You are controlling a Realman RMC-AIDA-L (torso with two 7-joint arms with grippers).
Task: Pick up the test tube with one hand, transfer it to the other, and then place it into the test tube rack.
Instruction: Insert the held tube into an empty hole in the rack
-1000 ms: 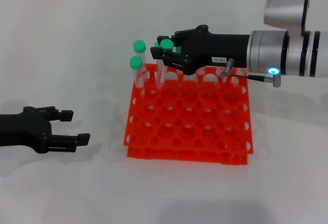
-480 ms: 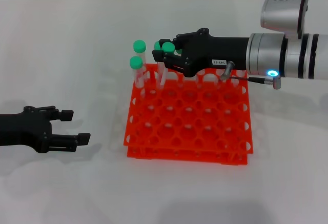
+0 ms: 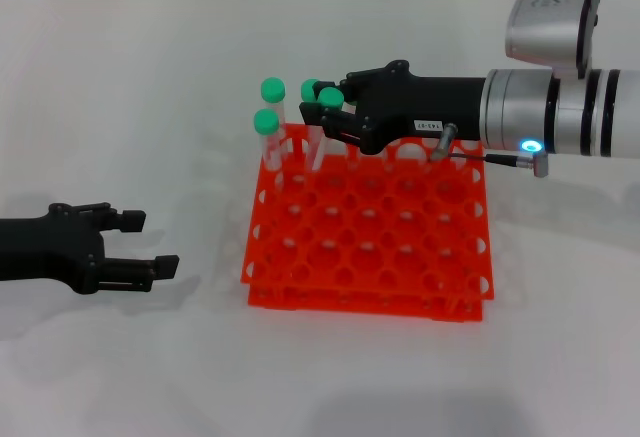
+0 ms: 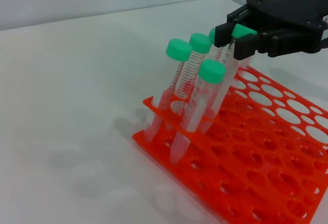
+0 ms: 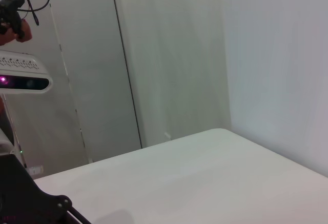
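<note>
white label [image 3: 428, 127] on right gripper, print unreadable

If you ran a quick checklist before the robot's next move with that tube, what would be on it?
1. Right gripper shut on the test tube: ok.
2. Tube's lower end in a hole of the rack: ok, it seems to enter the far-left corner.
3. Tube upright: not ok, it leans.
4. Seated fully: cannot tell.
5. Four other tubes beside it undisturbed: ok, though very close.
6. Left gripper open, clear of the rack: ok.
</note>
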